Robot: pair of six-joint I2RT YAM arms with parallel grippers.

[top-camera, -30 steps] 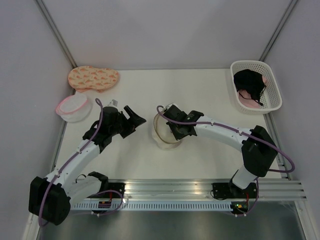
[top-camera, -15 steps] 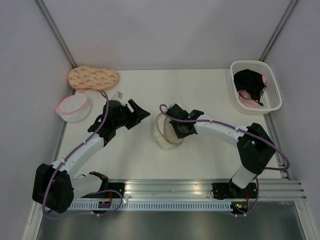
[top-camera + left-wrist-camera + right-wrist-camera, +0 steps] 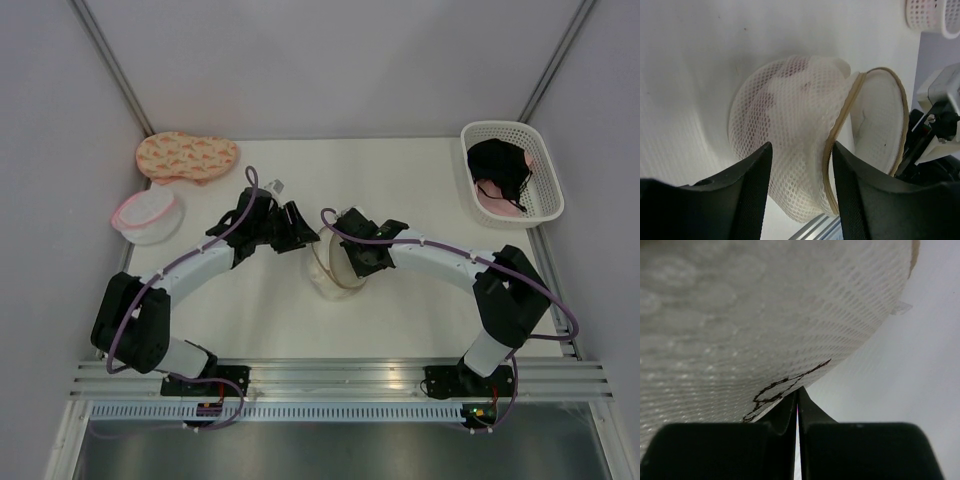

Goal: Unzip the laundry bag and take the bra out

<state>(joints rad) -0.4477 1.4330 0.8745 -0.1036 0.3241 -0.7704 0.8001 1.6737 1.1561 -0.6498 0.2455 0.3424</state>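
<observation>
Standing on edge mid-surface, laundry bag is part-unzipped; bra shows reddish through the mesh. Left claw spread, just left of the bag, facing it. Right claw pressed together against its right side.

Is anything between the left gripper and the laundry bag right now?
Nothing visible. In the left wrist view, the left gripper is open and its fingers frame the laundry bag straight ahead, with no other object between them.

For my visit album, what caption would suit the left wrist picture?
Open left gripper facing the white mesh laundry bag, whose two brown-rimmed halves stand parted.
</observation>
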